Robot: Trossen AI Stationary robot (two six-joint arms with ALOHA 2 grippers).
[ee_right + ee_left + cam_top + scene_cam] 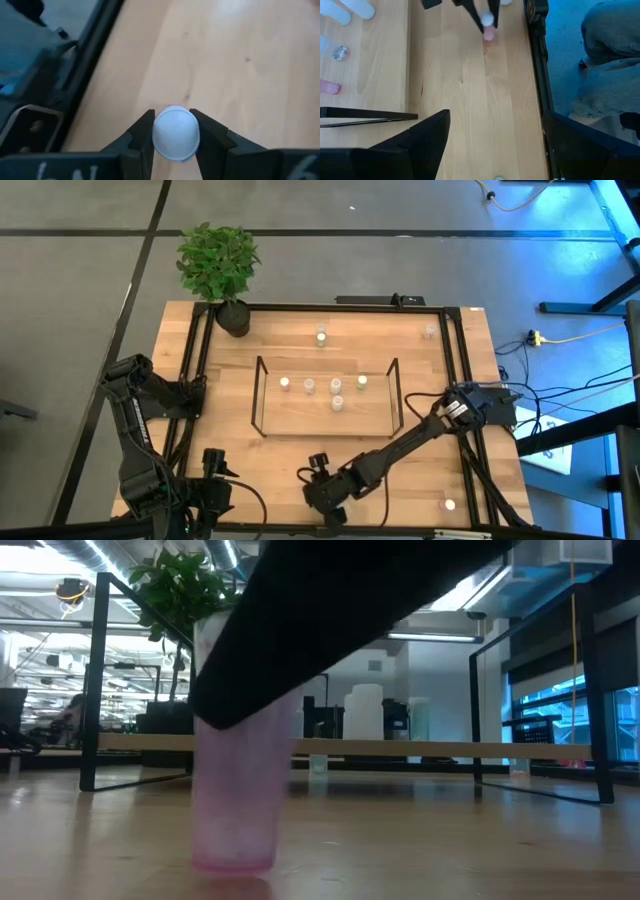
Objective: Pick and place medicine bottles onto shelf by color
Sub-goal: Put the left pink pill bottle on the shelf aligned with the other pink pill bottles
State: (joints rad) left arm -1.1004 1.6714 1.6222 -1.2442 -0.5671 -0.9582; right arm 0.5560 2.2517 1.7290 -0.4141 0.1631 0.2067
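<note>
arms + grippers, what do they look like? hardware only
Two dark, jointed arms. The right gripper has two black, wedge-shaped fingers, with pale lettering on the body behind them. The left gripper has broad, black, angular fingers. In the high view, black cables trail beside the right arm's base.

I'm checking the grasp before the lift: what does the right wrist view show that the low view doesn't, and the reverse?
Only the right wrist view shows the right gripper with its jaws closed on the bottle's white cap, seen from above, and the black frame rail beside the table.

Only the low view shows the bottle's pink body standing upright on the table, the plant and the room behind.

Both show the same pink bottle and the wooden tabletop.
</note>
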